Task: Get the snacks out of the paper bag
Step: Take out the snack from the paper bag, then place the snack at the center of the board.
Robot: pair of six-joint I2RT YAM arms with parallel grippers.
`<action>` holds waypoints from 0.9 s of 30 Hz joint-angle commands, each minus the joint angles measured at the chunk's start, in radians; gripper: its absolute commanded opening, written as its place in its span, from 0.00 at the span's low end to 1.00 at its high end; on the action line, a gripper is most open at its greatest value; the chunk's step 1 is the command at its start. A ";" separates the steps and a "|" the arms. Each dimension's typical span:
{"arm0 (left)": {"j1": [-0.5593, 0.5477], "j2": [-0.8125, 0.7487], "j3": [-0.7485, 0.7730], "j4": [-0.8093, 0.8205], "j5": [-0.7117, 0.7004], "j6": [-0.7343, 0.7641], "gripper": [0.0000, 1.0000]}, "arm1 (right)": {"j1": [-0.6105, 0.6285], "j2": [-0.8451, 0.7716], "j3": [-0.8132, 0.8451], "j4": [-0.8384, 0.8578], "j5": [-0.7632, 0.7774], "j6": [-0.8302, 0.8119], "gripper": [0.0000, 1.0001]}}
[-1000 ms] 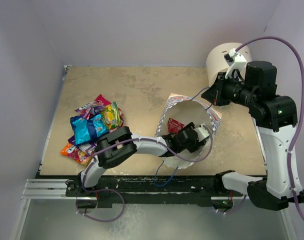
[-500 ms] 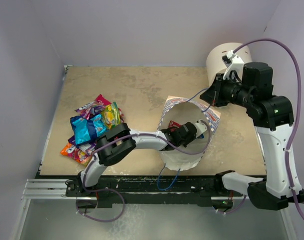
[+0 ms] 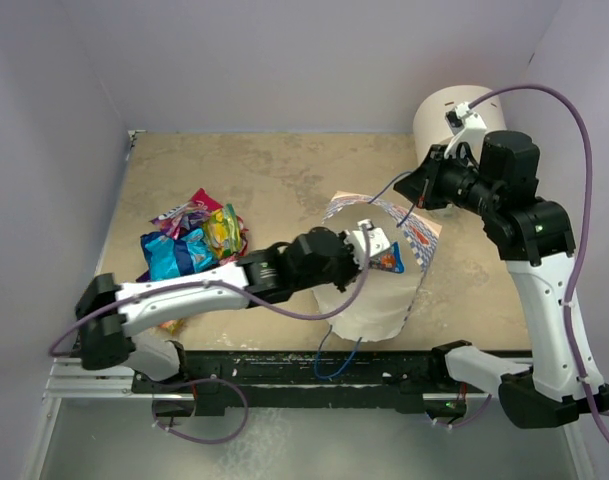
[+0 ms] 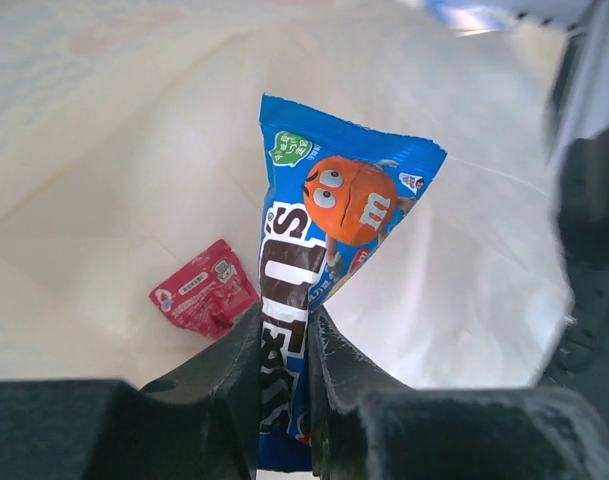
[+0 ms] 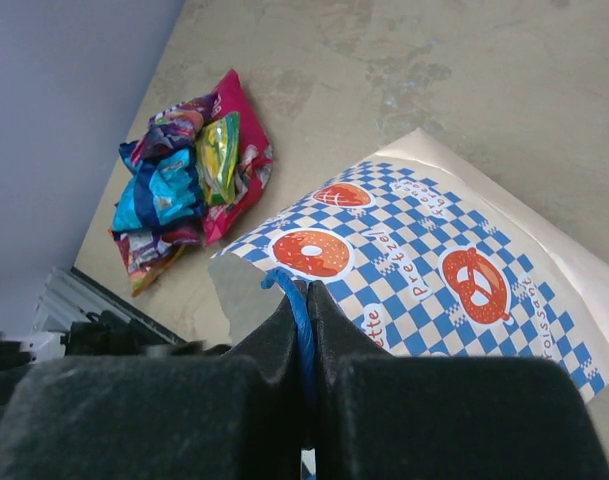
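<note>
Beige tabletop (image 3: pixel 284 170) holds the paper bag (image 3: pixel 379 305) mid-frame; my right fingers (image 5: pixel 269 350) pinch its blue cord handle (image 5: pixel 297 300), propping the mouth open, I judge, so left fingers (image 4: pixel 229 375) pinching an M&M's packet (image 4: pixel 329 210) can exit; 1 red packet (image 4: pixel 202 298) lies inside.

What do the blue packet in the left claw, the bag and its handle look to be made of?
The blue packet is likely plastic film, glossy: it shows sheen and bright print. The paper bag looks like matte paper, creased and folded, with checked print outside and plain white inside. The handle seems a thin blue cord; whether fibre or plastic cannot be told.
</note>
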 commanded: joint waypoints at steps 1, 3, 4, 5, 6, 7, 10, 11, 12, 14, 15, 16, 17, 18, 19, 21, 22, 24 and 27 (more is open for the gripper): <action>0.002 -0.226 -0.052 -0.096 0.152 0.043 0.22 | 0.000 -0.029 -0.048 0.197 0.047 0.048 0.00; 0.002 -0.333 -0.062 -0.134 0.225 0.058 0.19 | 0.000 -0.028 -0.072 0.251 0.068 0.050 0.00; 0.002 -0.384 -0.059 -0.155 0.233 0.057 0.17 | 0.001 -0.026 -0.083 0.278 0.079 0.049 0.00; 0.002 -0.428 -0.055 -0.172 0.222 0.052 0.16 | 0.000 -0.023 -0.093 0.303 0.089 0.045 0.00; 0.002 -0.469 -0.049 -0.189 0.182 0.047 0.14 | 0.000 -0.017 -0.100 0.327 0.096 0.040 0.00; 0.003 -0.500 -0.040 -0.206 0.141 0.046 0.14 | 0.000 -0.010 -0.104 0.357 0.100 0.032 0.00; 0.009 -0.523 0.036 -0.299 -0.013 0.059 0.10 | 0.000 0.020 -0.103 0.411 0.107 0.002 0.00; 0.014 -0.509 0.072 -0.335 -0.069 0.066 0.07 | 0.000 0.029 -0.105 0.426 0.109 -0.006 0.00; 0.024 -0.493 0.110 -0.369 -0.126 0.075 0.04 | 0.001 0.038 -0.107 0.443 0.110 -0.013 0.00; 0.055 -0.457 0.165 -0.402 -0.229 0.091 0.00 | 0.000 0.055 -0.114 0.469 0.103 -0.026 0.00; 0.078 -0.451 0.180 -0.399 -0.268 0.090 0.00 | 0.000 0.063 -0.119 0.480 0.096 -0.032 0.00; 0.111 -0.452 0.185 -0.388 -0.289 0.086 0.00 | 0.000 0.073 -0.122 0.487 0.092 -0.039 0.00; 0.144 -0.458 0.186 -0.368 -0.304 0.080 0.00 | 0.001 0.086 -0.123 0.494 0.085 -0.045 0.00; 0.171 -0.466 0.179 -0.342 -0.327 0.071 0.00 | 0.000 0.098 -0.122 0.498 0.076 -0.052 0.00; 0.195 -0.471 0.172 -0.313 -0.360 0.065 0.00 | -0.001 0.113 -0.118 0.500 0.067 -0.059 0.00; 0.232 -0.469 0.172 -0.273 -0.418 0.065 0.00 | -0.001 0.141 -0.105 0.499 0.047 -0.072 0.00; 0.252 -0.459 0.177 -0.264 -0.447 0.070 0.00 | -0.001 0.154 -0.098 0.498 0.038 -0.074 0.00; 0.303 -0.435 0.189 -0.266 -0.499 0.067 0.00 | -0.002 0.171 -0.092 0.501 0.019 -0.080 0.00; 0.420 -0.403 0.195 -0.304 -0.538 -0.010 0.00 | -0.002 0.178 -0.090 0.500 0.014 -0.102 0.00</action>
